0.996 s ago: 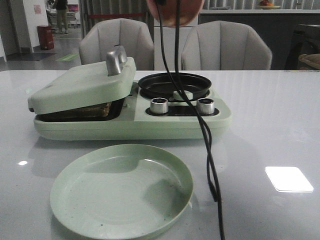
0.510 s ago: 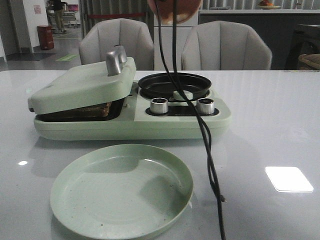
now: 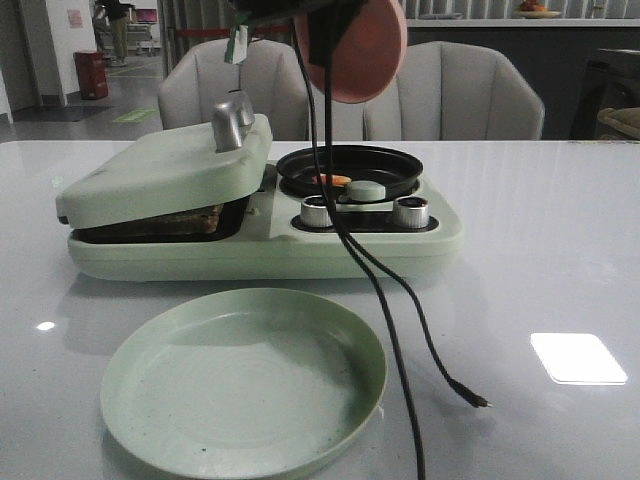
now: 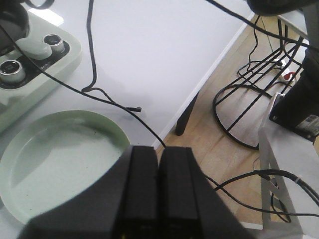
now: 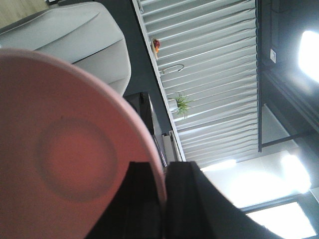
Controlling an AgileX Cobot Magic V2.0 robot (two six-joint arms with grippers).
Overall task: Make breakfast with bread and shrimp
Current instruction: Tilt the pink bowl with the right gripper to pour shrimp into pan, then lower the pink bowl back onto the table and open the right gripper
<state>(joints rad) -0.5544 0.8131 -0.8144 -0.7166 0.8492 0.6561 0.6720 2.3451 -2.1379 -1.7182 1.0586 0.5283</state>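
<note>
Above the black round pan (image 3: 349, 170), the right gripper (image 5: 162, 189) is clamping a tipped pink bowl (image 3: 351, 45).
Small orange-pink shrimp (image 3: 331, 180) is lying below, about six o'clock of it.

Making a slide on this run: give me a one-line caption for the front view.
Right claw holds a tipped pink bowl above the pan, where the shrimp lies; green plate in front.
</note>
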